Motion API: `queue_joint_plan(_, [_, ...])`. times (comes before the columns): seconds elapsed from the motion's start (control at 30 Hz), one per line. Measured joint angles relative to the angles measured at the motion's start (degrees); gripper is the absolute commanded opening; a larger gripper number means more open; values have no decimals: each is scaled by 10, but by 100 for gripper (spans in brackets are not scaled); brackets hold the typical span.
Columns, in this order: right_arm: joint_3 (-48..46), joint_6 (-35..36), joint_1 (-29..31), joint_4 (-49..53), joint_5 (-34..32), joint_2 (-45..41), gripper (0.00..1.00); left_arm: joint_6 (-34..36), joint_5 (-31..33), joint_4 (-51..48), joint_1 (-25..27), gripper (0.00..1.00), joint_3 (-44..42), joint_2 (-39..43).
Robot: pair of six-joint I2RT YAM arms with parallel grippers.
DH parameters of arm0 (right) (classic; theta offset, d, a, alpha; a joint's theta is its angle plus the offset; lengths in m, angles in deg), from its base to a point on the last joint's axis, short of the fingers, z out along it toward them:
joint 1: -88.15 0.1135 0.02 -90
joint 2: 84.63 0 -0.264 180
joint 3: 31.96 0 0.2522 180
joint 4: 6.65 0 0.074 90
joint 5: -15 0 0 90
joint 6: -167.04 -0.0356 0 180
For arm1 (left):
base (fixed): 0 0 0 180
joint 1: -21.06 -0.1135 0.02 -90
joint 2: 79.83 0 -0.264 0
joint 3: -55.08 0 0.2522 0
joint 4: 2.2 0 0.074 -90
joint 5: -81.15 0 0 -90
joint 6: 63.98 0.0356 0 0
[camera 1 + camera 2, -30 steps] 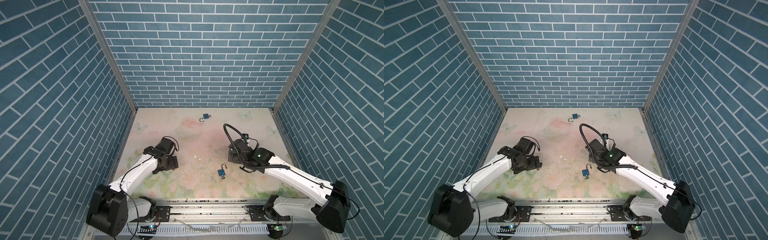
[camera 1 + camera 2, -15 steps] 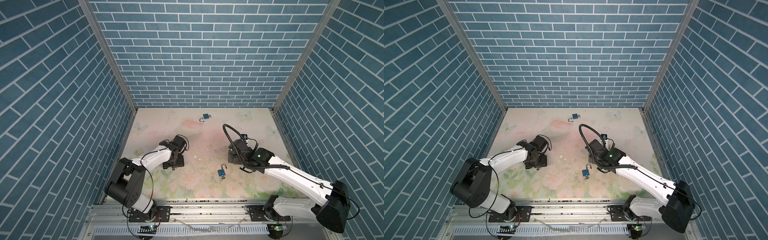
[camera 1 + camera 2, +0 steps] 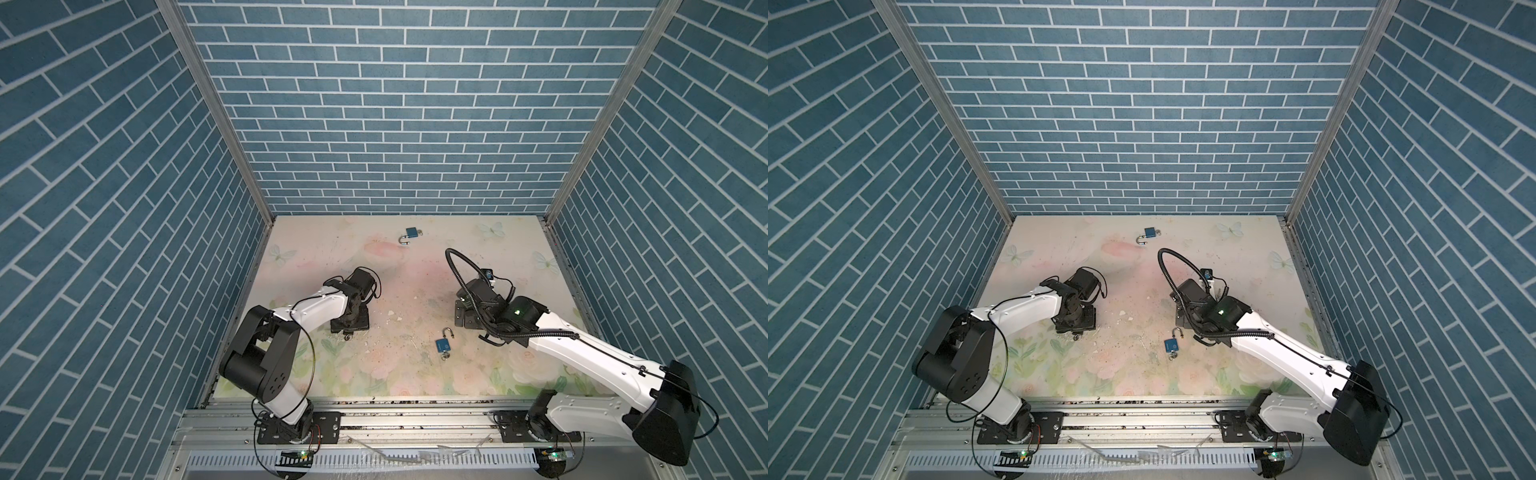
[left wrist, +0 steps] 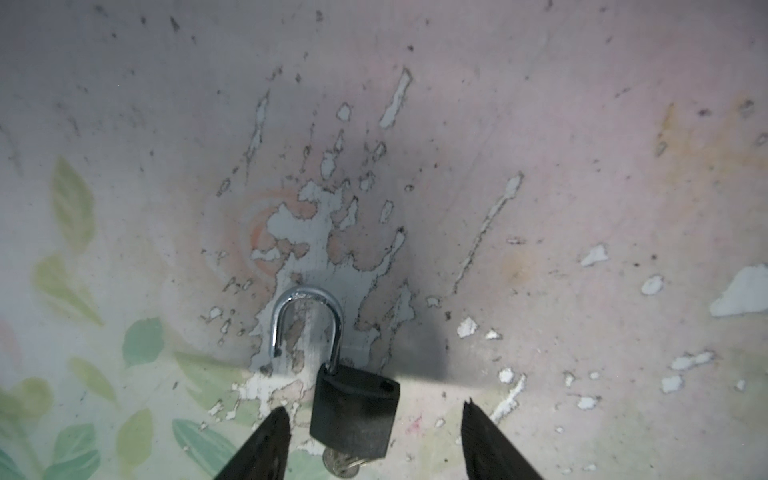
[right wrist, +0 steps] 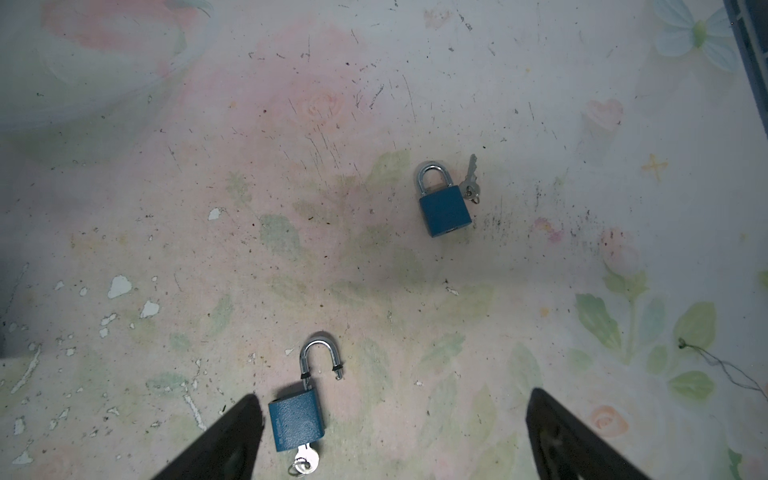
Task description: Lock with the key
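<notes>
left padlock point(image 4: 354, 409): flat on the table point(image 3: 519, 237), left half, mid-depth, right under the left gripper point(image 4: 376, 405). shackle point(image 4: 308, 300) is open: one leg in the body, free leg out and swung aside. key point(image 4: 341, 462) shows at the body end opposite the shackle. body reads dark, it's in shade.

left gripper: jaws partly open, straddling the body, gripping nothing. gap on both sides; one of the fingers point(image 4: 266, 444) is just beside the body, the other clearly farther off.

right gripper point(image 5: 392, 397): jaws spread wide, nothing between the pads. front padlock point(image 5: 296, 424) is just beside one finger in the right wrist view, shackle open, front key point(image 5: 305, 459) in its end. in both top views it lies just in front of that gripper, apart from it.

shut padlock point(image 5: 444, 210), right wrist view: shackle seated, loose key point(image 5: 471, 178) just beside it. can't place it in the top views.

far padlock point(image 3: 411, 232): near the back wall point(image 3: 395, 124), well apart from both arms.

room: open floor between the two grippers, only paint flakes point(image 3: 391, 312) there. left arm point(image 3: 316, 309): its black rear joint sits close to the left wall point(image 3: 124, 249), the gripper end is well inside the table edge. right gripper is well apart from the right wall point(image 3: 665, 249). front rail point(image 3: 415, 409) is well apart from left padlock.
</notes>
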Motion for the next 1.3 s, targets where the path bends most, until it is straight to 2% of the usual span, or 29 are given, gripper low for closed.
queue_joint_plan(0.53, [0, 0, 0, -7, 3, 0, 99, 11, -7, 26, -16, 64, -24, -7])
queue_joint_plan(0.9, [0, 0, 0, -7, 6, 1, 99, 12, -21, 52, -19, 51, -33, -7])
queue_joint_plan(1.3, [-6, -6, -1, -5, 0, -10, 99, 12, -23, 59, -19, 43, -34, -7])
